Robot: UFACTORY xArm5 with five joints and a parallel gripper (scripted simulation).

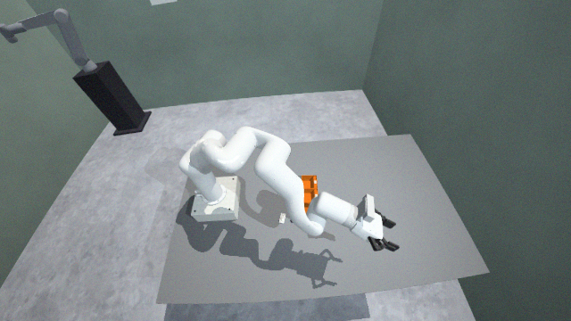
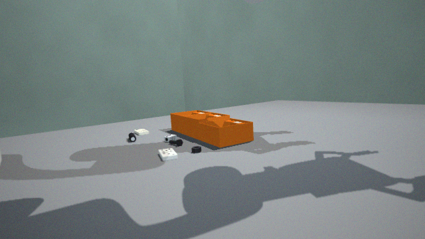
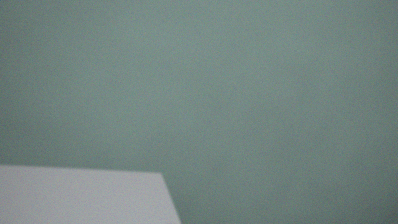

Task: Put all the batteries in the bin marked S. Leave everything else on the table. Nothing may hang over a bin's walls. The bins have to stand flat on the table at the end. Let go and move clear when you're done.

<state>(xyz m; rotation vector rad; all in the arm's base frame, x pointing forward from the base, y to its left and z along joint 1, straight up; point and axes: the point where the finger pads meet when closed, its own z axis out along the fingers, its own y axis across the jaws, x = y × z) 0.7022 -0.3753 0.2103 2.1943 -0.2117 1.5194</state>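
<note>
A row of orange bins stands on the grey table; the arm hides part of it in the top view. White marks lie inside the bins, too small to read. Small items lie left of the bins in the exterior view: a black cylinder, a dark cylinder, a black ring-like piece, a small grey-white piece and two white square pieces. I cannot tell which are batteries. My gripper is open and empty, held level above the table to the right of the bins, away from the items.
The arm's base sits at the table's left edge. A black pedestal with another arm stands far back left. The wrist view shows only the green wall and a table corner.
</note>
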